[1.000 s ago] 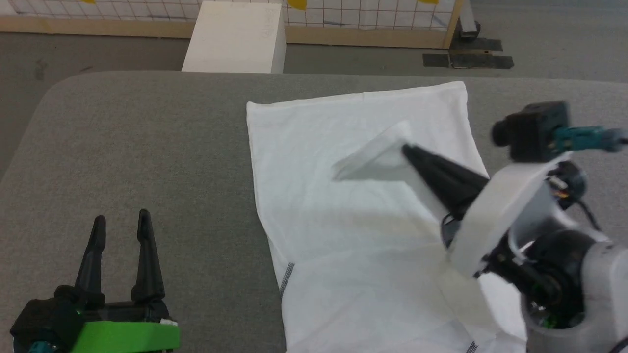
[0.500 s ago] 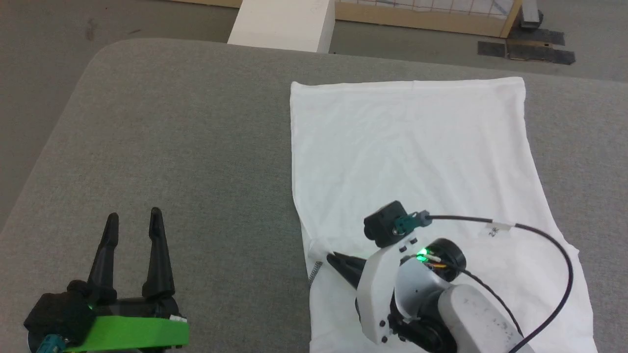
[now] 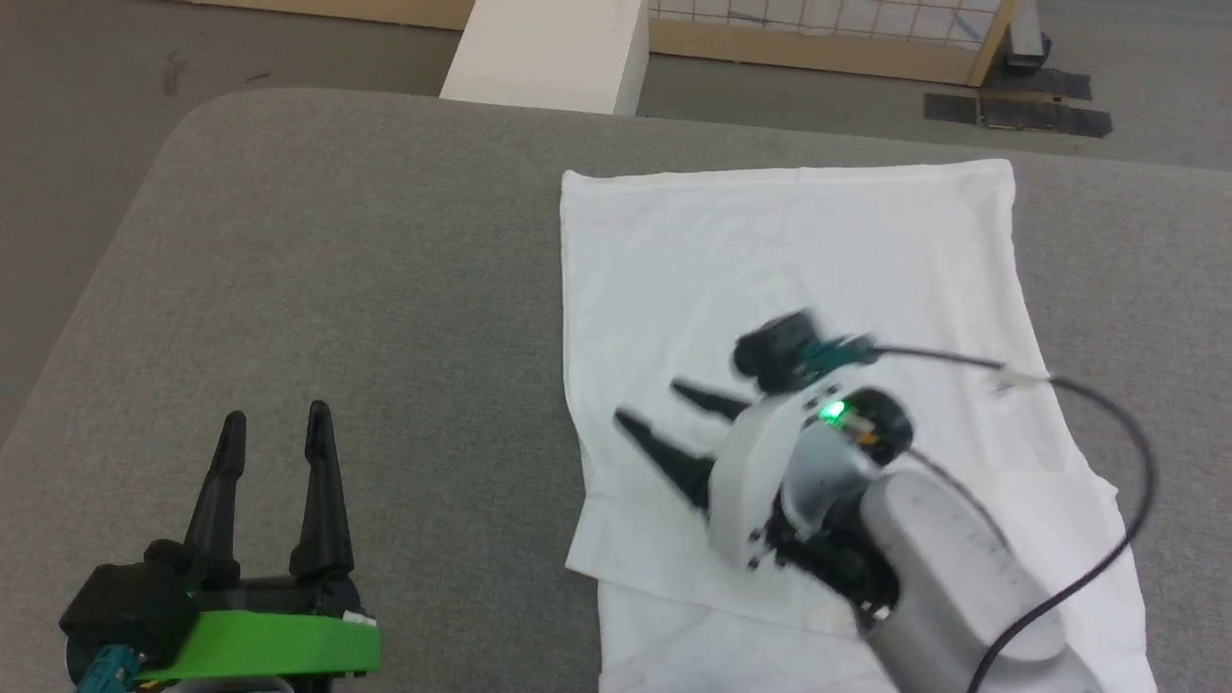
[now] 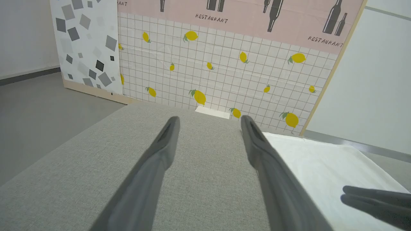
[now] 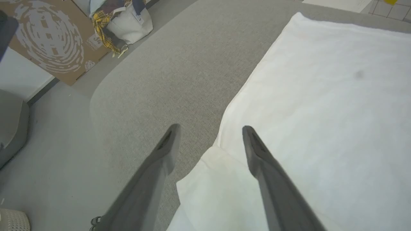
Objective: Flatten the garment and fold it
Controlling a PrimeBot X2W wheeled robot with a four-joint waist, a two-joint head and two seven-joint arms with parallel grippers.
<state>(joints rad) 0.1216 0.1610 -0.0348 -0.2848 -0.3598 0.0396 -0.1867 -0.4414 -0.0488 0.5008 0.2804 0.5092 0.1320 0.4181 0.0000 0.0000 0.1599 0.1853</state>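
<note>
Smoothing the turned-over layer should go outward, flat and slow, so the thin cloth doesn't bunch. The fingers of the right gripper point(image 3: 647, 402), spread wide and empty, hover just above the left edge of the garment point(image 3: 799, 260) on the worktop point(image 3: 337, 241). Its long axis runs away from the robot, straight edge farthest. The left gripper point(image 3: 276, 414) hangs well aside, its fingers also apart and holding nothing.

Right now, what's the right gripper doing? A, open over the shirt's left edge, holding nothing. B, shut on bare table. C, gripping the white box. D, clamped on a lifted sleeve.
A: the right gripper stands open over the left edge of the garment, with no cloth between its fingers.
</note>
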